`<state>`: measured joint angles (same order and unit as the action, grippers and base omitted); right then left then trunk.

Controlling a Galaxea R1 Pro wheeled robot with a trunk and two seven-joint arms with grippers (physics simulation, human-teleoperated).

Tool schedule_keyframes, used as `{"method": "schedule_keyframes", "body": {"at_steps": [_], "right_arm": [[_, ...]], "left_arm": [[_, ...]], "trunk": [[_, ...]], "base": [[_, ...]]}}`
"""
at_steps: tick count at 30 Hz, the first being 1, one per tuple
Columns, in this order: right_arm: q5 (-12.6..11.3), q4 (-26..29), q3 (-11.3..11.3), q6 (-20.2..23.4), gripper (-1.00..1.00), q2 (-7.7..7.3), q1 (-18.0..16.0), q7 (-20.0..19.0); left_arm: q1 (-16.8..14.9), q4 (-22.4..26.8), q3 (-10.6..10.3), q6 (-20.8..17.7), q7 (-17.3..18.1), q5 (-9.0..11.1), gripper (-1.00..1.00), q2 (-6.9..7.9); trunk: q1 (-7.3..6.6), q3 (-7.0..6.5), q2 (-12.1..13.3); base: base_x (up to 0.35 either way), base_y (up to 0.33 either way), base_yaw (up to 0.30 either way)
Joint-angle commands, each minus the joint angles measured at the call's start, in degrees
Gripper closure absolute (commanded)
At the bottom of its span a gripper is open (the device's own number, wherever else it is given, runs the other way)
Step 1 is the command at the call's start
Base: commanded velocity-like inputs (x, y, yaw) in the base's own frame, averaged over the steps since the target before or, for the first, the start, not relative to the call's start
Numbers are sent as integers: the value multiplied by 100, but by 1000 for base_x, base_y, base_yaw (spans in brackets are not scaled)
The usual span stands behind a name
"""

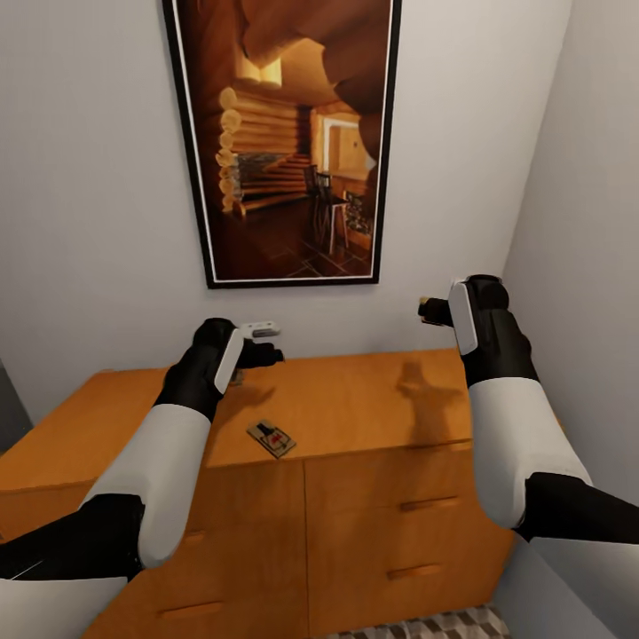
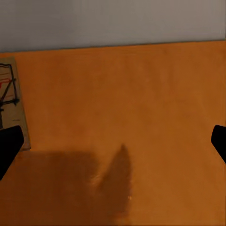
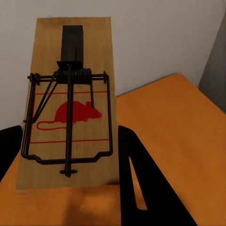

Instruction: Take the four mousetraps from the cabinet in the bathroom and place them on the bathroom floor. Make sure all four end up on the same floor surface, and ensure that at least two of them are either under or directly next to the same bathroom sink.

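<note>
On orange cabinet (image 1: 373, 404) top: two mousetraps (image 1: 272, 437); right fingers (image 3: 136, 174) grasping another mousetrap (image 3: 70, 113), left fingers (image 2: 219, 141) spread.

1. We see the cabinet (image 1: 373, 408) in smooth orange-brown wood with a soft sheen.
2. The mousetrap (image 3: 70, 103) looks like pale matt wood with dark metal wire.
3. Our wall (image 1: 89, 177) is plain, matt grey-white.
4. The picture (image 1: 284, 133) looks glossy.

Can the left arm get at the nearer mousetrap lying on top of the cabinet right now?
Probably yes: the mousetrap lies bare on the cabinet top, just nearer than the left gripper, whose fingers are spread and empty.
</note>
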<state>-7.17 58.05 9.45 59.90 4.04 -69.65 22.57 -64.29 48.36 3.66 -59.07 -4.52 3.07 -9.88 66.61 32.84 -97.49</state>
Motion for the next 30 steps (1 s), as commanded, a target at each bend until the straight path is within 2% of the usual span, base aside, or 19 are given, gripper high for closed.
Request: {"method": "schedule_keyframes", "body": {"at_steps": [1, 6, 13, 19, 23, 25, 30], "right_arm": [[-83, 4, 11, 10, 100, -13, -5, 64], [-83, 4, 12, 10, 100, -196, -5, 64], [-83, 4, 13, 10, 100, -544, -5, 64], [-84, 3, 20, 10, 100, -936, -5, 70], [-83, -6, 101, 10, 100, -1162, -7, 99], [-88, -10, 261, 10, 100, -1345, -6, 141], [-97, -13, 419, 10, 100, -1487, -8, 172]], "left_arm": [[-4, 7, 23, -23, -46, 38, -100, -2], [-4, 13, 46, -25, -56, 30, -100, 9], [-4, 2, 92, -22, -210, 13, -100, 12], [-4, -9, 491, -21, -1233, 22, -100, -12], [-4, -10, 571, -24, -1501, 52, -100, -12], [-4, -11, 598, -23, -1578, 64, -100, -12], [-4, -9, 621, -24, -1622, 63, -100, -12]], "trunk": [[3, 7, -3], [3, 7, -3], [3, 7, -3], [3, 7, -3], [3, 7, -3], [3, 7, -3], [3, 7, -3]], "base": [[301, 0, -6], [291, 0, -2], [74, 0, 0], [8, 0, 0], [1, 0, 0], [0, 0, 0], [0, 0, 0]]}}
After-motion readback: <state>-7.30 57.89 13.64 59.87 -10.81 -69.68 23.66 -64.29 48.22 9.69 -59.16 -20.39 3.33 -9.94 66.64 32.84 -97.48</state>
